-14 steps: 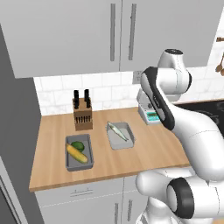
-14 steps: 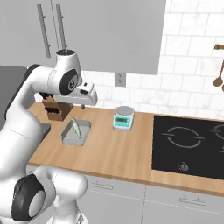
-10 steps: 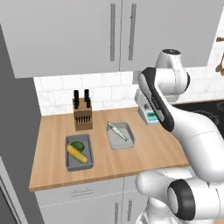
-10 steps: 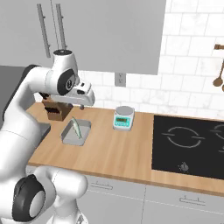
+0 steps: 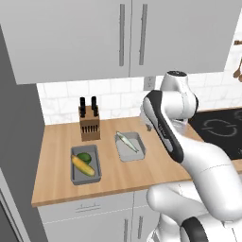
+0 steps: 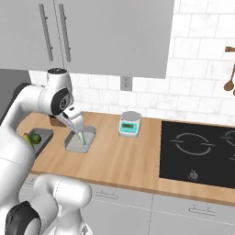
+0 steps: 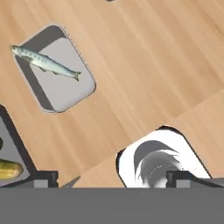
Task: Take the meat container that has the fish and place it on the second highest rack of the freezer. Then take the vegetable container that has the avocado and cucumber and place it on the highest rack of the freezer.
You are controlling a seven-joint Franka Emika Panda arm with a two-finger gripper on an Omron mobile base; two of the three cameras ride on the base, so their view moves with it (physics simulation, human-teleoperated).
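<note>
The grey meat container with a silver fish sits mid-counter. Left of it lies the grey vegetable container holding a green avocado and a yellowish cucumber. My gripper hangs above the counter just right of the fish container, pointing down. From the right base view the gripper overlaps the fish container. In the hand view the fish container lies up and left, the vegetable container at the left edge. The fingertips stand wide apart, open and empty.
A wooden knife block stands against the tiled wall behind the containers. A small teal kitchen scale sits right of the fish container, and a black cooktop lies further right. Wall cabinets hang overhead. A dark grey panel borders the counter's left end.
The hand has swung down and left from high above the counter to just over the fish container's right side. The containers have not moved.
</note>
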